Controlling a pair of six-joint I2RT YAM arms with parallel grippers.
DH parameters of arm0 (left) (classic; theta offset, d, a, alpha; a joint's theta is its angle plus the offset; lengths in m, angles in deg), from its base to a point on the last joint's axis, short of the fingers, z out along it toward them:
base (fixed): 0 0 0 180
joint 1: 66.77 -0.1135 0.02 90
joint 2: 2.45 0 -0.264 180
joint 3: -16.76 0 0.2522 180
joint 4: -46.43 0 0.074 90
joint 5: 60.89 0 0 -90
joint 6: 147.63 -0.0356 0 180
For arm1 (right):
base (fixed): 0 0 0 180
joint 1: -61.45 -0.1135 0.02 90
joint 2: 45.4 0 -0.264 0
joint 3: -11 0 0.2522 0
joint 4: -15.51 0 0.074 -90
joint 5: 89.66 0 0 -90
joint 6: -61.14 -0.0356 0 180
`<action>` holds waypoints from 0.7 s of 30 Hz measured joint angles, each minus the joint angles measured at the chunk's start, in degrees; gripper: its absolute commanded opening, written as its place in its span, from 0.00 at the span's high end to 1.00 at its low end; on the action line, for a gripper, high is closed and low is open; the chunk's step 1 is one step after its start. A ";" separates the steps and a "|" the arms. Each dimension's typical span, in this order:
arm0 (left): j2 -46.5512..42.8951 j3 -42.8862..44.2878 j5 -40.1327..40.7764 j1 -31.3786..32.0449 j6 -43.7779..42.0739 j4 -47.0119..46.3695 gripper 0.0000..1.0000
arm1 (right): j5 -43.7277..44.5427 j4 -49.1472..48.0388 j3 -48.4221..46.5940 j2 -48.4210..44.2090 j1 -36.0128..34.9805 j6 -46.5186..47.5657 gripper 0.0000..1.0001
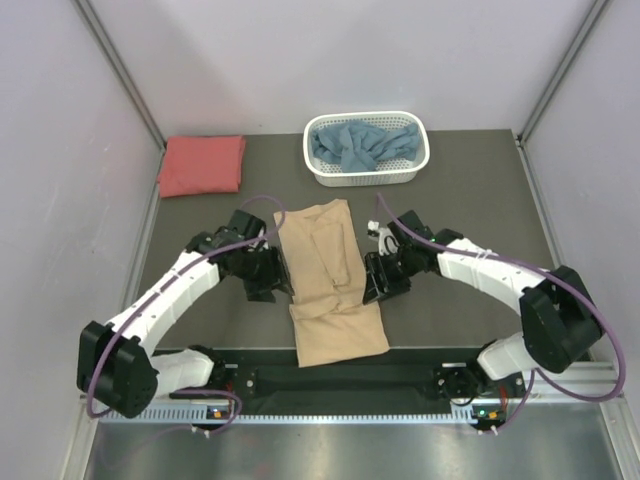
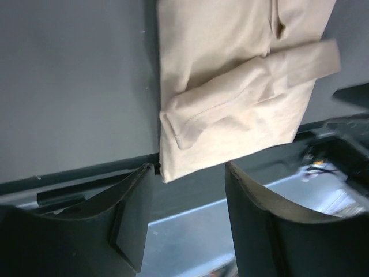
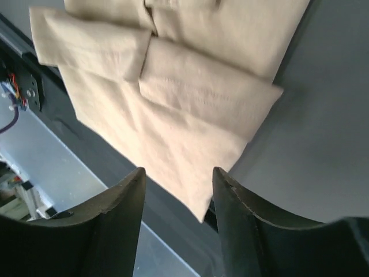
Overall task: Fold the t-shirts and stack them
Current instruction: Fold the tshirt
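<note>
Flanking the tan t-shirt (image 1: pixel 335 300), both jaws gape.

White lattice basket (image 1: pixel 365 177) at far edge of dark table (image 1: pixel 480 200), right of centre.

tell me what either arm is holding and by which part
Nothing is held: the left gripper and right gripper are both open, flanking the tan t-shirt without pinching it.

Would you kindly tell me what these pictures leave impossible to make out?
Top external: blue shirt lies bunched in the basket, whose walls hide its lower part.
Left wrist: tan shirt runs off the top edge.
Right wrist: the same shirt, cut by the top edge.
Top external: coral shirt, fold layers too small.
</note>
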 measured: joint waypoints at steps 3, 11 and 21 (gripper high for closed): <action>0.37 0.28 3.39 7.67 0.20 -0.13 0.43 | 1.68 0.15 -2.56 2.60 0.04 1.05 0.47; 3.82 2.67 8.63 19.69 1.62 -0.46 0.63 | 3.85 1.57 -3.19 6.14 0.28 1.05 0.56; 9.55 1.90 8.83 28.76 2.82 -5.68 0.67 | 7.06 -3.80 2.49 1.92 -3.61 -4.07 0.70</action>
